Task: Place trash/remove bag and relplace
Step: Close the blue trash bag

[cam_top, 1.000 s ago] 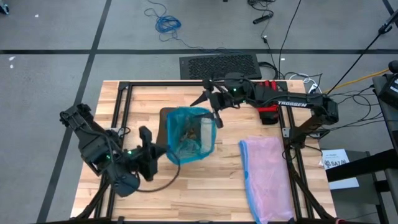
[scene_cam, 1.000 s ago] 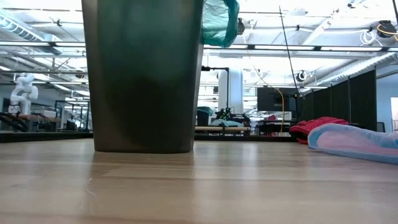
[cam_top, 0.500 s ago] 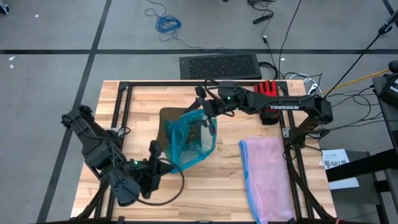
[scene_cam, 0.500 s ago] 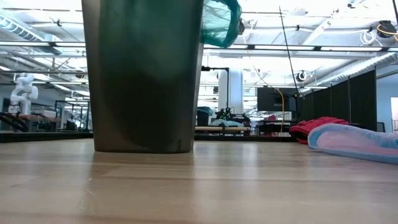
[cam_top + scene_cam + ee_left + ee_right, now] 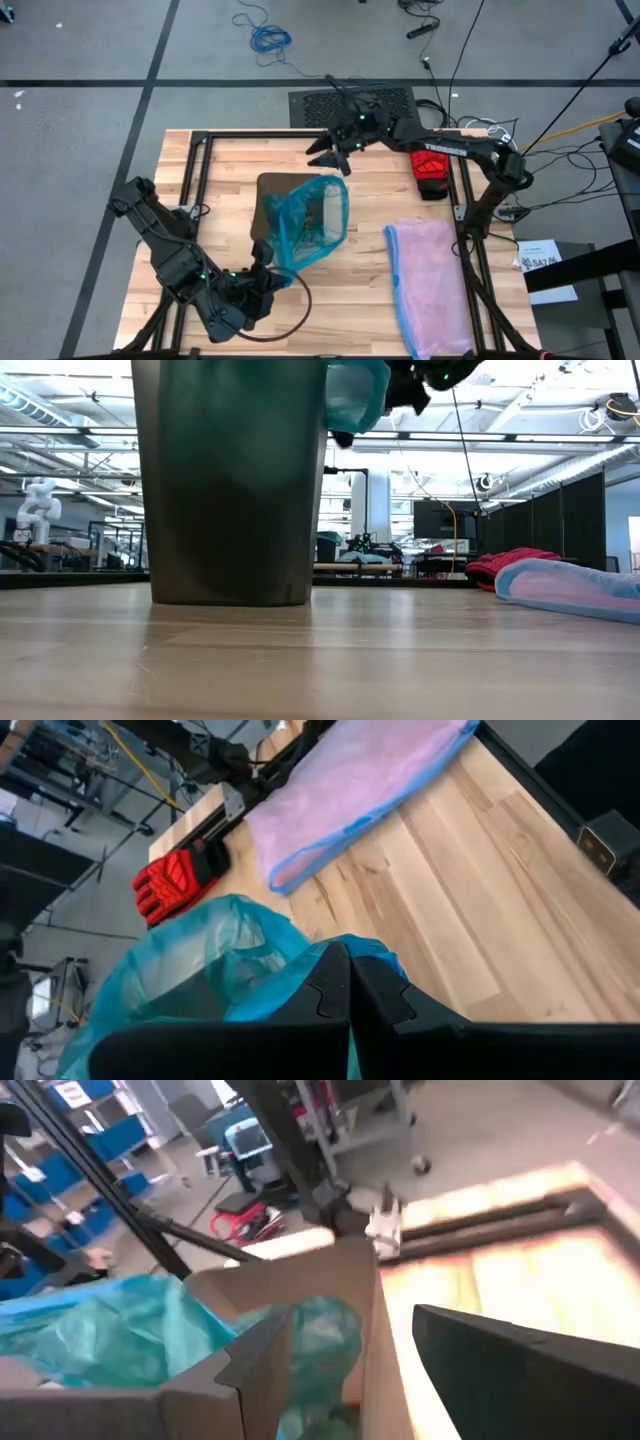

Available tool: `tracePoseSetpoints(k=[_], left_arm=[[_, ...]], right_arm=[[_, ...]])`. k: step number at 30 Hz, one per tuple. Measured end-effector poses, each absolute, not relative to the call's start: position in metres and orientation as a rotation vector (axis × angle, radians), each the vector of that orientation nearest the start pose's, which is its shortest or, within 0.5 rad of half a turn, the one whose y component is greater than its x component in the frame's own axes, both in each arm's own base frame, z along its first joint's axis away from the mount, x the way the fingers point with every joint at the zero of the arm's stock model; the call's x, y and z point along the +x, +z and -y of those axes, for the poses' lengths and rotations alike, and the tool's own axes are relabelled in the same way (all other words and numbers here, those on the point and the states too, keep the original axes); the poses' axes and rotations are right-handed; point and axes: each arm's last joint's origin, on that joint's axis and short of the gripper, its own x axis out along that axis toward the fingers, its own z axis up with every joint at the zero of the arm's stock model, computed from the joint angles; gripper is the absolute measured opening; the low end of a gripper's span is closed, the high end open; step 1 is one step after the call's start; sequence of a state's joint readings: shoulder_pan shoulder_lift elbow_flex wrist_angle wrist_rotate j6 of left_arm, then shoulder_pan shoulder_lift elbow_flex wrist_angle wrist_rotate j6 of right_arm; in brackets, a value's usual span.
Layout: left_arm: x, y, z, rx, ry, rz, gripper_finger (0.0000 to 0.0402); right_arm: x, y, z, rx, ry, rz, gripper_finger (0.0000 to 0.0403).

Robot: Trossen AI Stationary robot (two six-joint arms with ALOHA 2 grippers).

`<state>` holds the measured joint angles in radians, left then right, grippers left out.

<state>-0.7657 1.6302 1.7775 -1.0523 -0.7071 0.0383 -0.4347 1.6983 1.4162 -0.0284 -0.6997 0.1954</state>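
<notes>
Bag (image 5: 305, 222) in bin (image 5: 235, 480), glove (image 5: 432, 167), pink bag (image 5: 432, 285)

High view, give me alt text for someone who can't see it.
A teal bag is pulled up out of a dark bin, held by the shut left gripper. The open right gripper hovers behind it, above the table.

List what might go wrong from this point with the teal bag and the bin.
The left gripper is shut on the teal bag, pulling one side only; the thin plastic may tear or slip free. The trash inside could spill as the bag tilts. The right gripper hangs open beyond the bin, holding nothing, so the bin may tip or drag with the bag.
</notes>
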Motion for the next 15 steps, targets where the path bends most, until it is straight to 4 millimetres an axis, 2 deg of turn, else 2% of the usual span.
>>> tracePoseSetpoints(k=[6,10,12,15], left_arm=[[0.248,0.392,0.211,0.609,-0.052,-0.671,0.0001],[0.248,0.392,0.211,0.592,-0.045,-0.672,0.0001],[0.248,0.392,0.211,0.589,-0.044,-0.672,0.0001],[0.247,0.392,0.211,0.589,-0.042,-0.672,0.0001]], right_arm=[[0.378,0.301,0.142,0.429,0.395,-0.357,0.0201],[0.386,0.295,0.130,0.426,0.426,-0.376,0.0196],[0.389,0.295,0.122,0.398,0.427,-0.375,0.0179],[0.393,0.295,0.111,0.322,0.403,-0.369,0.0119]])
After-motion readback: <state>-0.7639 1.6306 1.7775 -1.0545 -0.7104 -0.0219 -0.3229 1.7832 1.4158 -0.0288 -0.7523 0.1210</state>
